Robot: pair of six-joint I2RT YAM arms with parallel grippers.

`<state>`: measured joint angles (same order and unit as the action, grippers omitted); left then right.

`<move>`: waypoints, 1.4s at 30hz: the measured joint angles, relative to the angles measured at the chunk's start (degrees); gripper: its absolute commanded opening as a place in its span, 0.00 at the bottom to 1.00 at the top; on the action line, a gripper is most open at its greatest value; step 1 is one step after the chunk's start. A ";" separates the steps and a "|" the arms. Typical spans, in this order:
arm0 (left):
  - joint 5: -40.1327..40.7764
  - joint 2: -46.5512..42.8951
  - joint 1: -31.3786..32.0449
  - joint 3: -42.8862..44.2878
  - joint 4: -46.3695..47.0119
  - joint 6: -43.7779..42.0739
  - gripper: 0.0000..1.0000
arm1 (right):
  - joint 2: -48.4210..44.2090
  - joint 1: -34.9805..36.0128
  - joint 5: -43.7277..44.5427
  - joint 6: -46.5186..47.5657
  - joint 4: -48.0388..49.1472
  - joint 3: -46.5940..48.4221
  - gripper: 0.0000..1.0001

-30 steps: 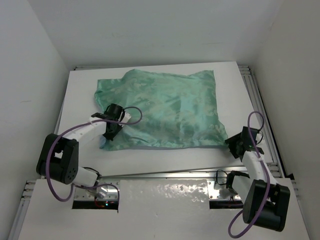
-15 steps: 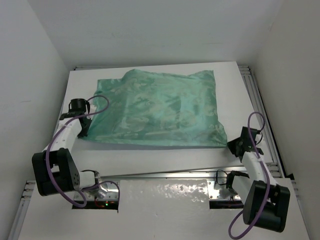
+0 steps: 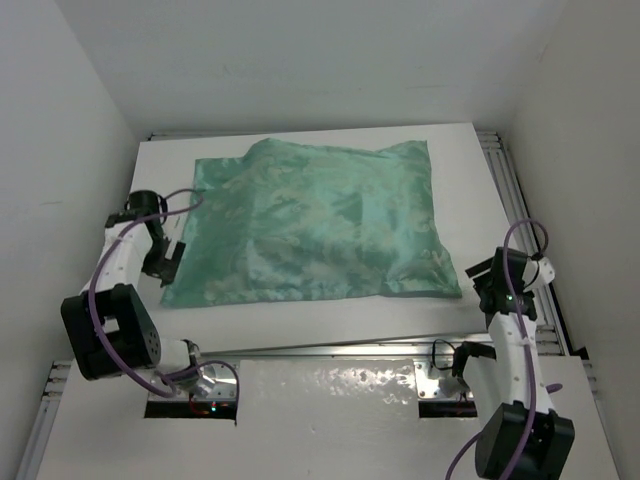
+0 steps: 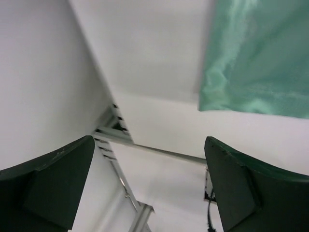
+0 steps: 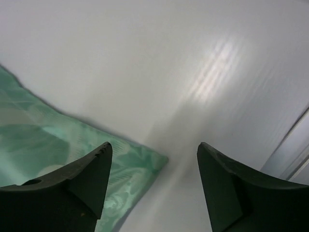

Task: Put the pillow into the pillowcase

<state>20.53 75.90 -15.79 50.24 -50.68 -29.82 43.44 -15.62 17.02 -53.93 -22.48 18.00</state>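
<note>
The mint-green satin pillowcase (image 3: 320, 220) lies spread and puffy across the white table (image 3: 320, 315). The pillow is hidden from every view. My left gripper (image 3: 160, 268) hangs just left of the case's near left corner, open and holding nothing. In the left wrist view that corner (image 4: 251, 63) lies up and to the right of the left gripper (image 4: 149, 159). My right gripper (image 3: 485, 285) stands just right of the near right corner, also open and holding nothing. In the right wrist view the corner (image 5: 72, 145) lies beside the left finger of the right gripper (image 5: 154, 159), apart from it.
White walls close in the table on the left, back and right. An aluminium rail (image 3: 510, 200) runs along the right edge and another (image 3: 330, 345) along the near edge. A rail (image 4: 116, 133) also runs by the left wall.
My left gripper moved left from the case's near edge to its corner and opened. My right gripper let go of the right corner and drew back. The case's near corners now lie further out.
</note>
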 measured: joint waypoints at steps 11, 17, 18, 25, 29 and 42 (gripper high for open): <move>-13.66 15.08 2.84 35.60 -3.76 4.92 0.84 | 12.41 0.20 -11.85 13.77 6.49 17.38 0.70; -20.15 31.26 14.62 46.86 -1.25 10.03 0.86 | 36.02 6.03 -20.81 16.35 7.63 36.02 0.79; -21.90 33.48 15.89 48.50 -0.81 10.99 0.86 | 38.71 7.39 -21.77 16.63 8.37 38.21 0.79; -28.65 41.48 17.97 57.77 1.33 16.04 0.87 | 58.16 12.81 -25.86 16.20 11.21 50.42 0.62; -29.79 41.70 19.74 58.01 3.34 16.63 0.88 | 67.49 12.76 -26.64 15.43 10.36 54.40 0.55; -29.11 49.75 22.60 60.61 5.42 18.99 0.90 | 66.34 12.74 -23.96 18.62 6.88 56.74 0.80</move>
<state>-8.58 125.64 6.81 110.85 -45.25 -10.83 109.78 -2.87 -6.94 -35.31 -15.59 74.74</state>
